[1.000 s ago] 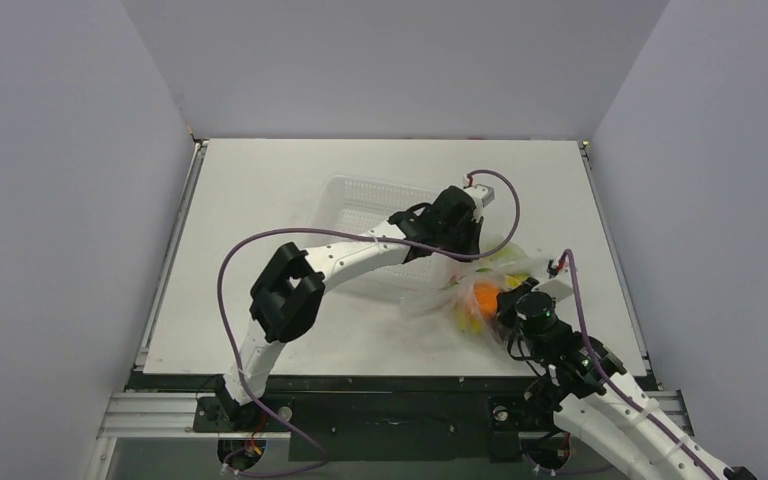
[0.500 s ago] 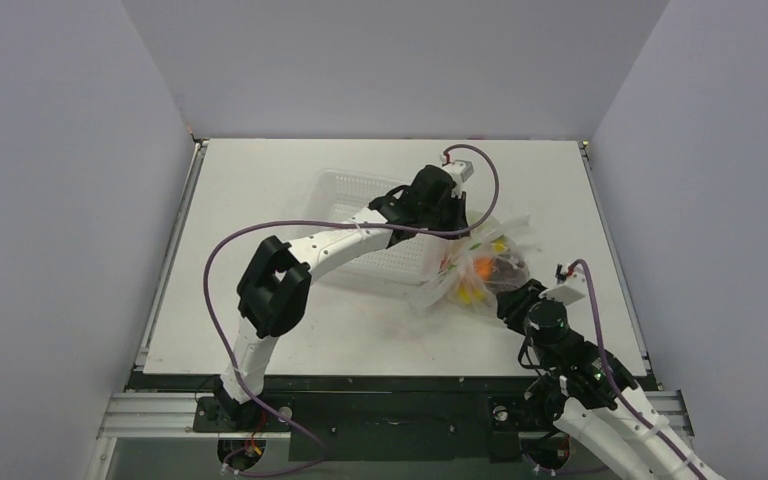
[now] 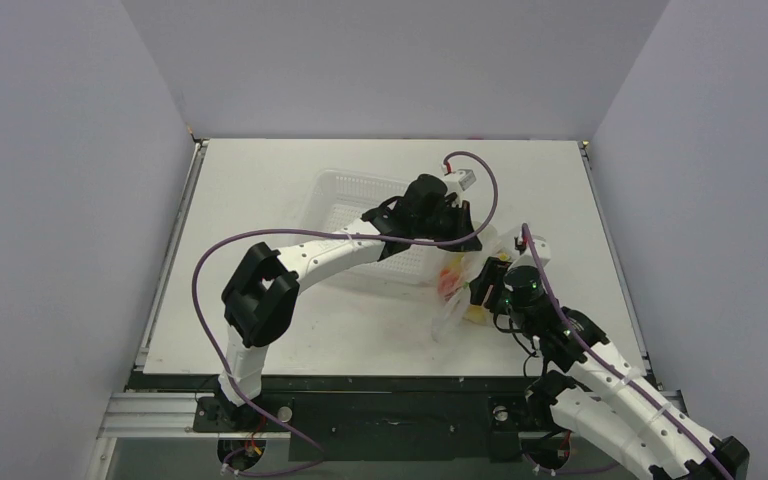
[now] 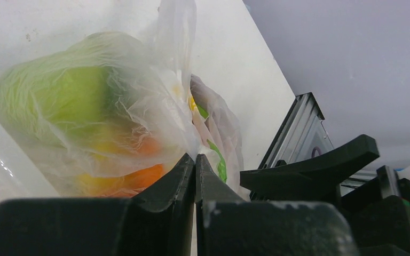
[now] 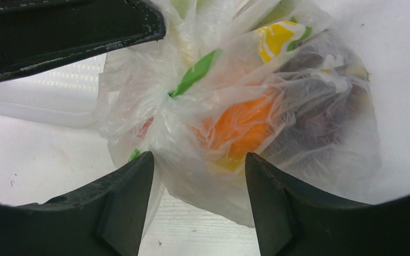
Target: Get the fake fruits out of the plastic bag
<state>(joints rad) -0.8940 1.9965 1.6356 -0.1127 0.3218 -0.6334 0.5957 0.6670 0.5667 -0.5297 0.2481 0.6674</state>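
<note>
left claw (image 4: pixel 195 162) clamped on clear crinkly plastic bag (image 5: pixel 325 138), apparently suspending it; right claw (image 5: pixel 199 166) apart, straddling small plastic fruits (image 5: pixel 240 128) inside.

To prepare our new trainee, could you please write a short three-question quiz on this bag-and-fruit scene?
1. True or false: the fake fruits already lie outside the plastic bag.
2. Which gripper stands open? A) left gripper B) right gripper C) both
3. Fill in: the white perforated container beside the bag is a ____.
Key: 1 false, they are inside the bag; 2 B, the left gripper is shut on the bag's film; 3 basket.
</note>
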